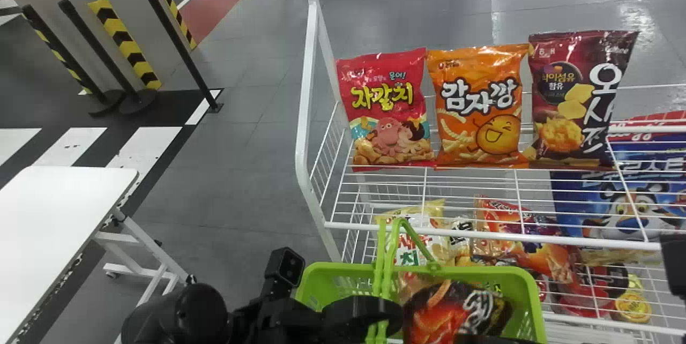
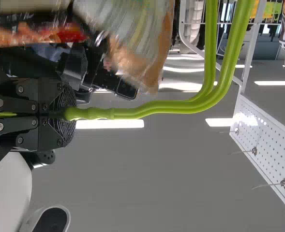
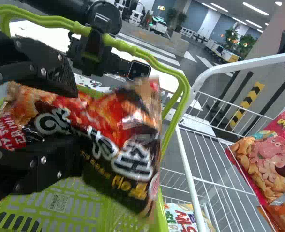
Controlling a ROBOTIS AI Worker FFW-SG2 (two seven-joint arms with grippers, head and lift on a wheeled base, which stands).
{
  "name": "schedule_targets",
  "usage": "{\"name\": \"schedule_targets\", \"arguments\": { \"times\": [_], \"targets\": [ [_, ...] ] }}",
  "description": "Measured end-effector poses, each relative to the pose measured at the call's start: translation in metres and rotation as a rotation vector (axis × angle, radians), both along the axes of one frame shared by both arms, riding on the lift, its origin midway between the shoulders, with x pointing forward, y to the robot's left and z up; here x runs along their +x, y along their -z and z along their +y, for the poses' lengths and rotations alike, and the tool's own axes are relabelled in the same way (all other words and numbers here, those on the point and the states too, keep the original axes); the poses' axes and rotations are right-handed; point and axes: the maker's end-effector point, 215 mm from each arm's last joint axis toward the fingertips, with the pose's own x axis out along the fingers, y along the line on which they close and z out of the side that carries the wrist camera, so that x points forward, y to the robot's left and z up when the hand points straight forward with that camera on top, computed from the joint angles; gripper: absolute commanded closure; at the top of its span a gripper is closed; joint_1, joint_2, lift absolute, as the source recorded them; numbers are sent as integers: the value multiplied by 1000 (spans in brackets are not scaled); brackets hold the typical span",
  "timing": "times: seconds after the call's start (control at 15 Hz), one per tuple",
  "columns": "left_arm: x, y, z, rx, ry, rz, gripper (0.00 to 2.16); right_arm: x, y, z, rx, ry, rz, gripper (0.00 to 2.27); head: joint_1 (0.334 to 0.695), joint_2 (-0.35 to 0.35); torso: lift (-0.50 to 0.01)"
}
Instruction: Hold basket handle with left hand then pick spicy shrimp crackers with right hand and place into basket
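In the head view my left gripper (image 1: 364, 313) stands at the green basket's (image 1: 522, 285) left side, by the upright handle (image 1: 387, 258). The left wrist view has this left gripper (image 2: 67, 114) shut on the green handle (image 2: 171, 106). The black-and-red spicy shrimp crackers bag (image 1: 455, 309) is tilted inside the basket opening. My right gripper (image 1: 496, 339) is at the bottom edge, just below the bag. In the right wrist view, the right gripper (image 3: 78, 120) has its fingers wide apart in front of the blurred bag (image 3: 118, 130), over the basket floor (image 3: 69, 208).
A white wire rack (image 1: 313, 119) stands ahead; its upper shelf holds a red bag (image 1: 388, 108), an orange bag (image 1: 477, 105) and a maroon bag (image 1: 576, 97). More snacks (image 1: 514, 237) lie lower, behind the basket. A white table (image 1: 48, 226) is at the left.
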Motion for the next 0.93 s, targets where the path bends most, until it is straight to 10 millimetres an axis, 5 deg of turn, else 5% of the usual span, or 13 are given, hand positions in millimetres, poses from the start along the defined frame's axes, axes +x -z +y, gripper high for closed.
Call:
{"name": "schedule_targets", "arguments": {
  "times": [0.27,0.6,0.93],
  "targets": [
    [-1,1,1,2,-1,2,2142,6,-3,-13,26,28,1,60,695,299,-7],
    [-2,1,4,4,-4,5,2142,12,14,-62,31,130,36,93,695,209,-7],
    [-5,4,6,6,-11,15,2142,0,66,-120,-82,258,107,90,695,107,-7]
  ]
}}
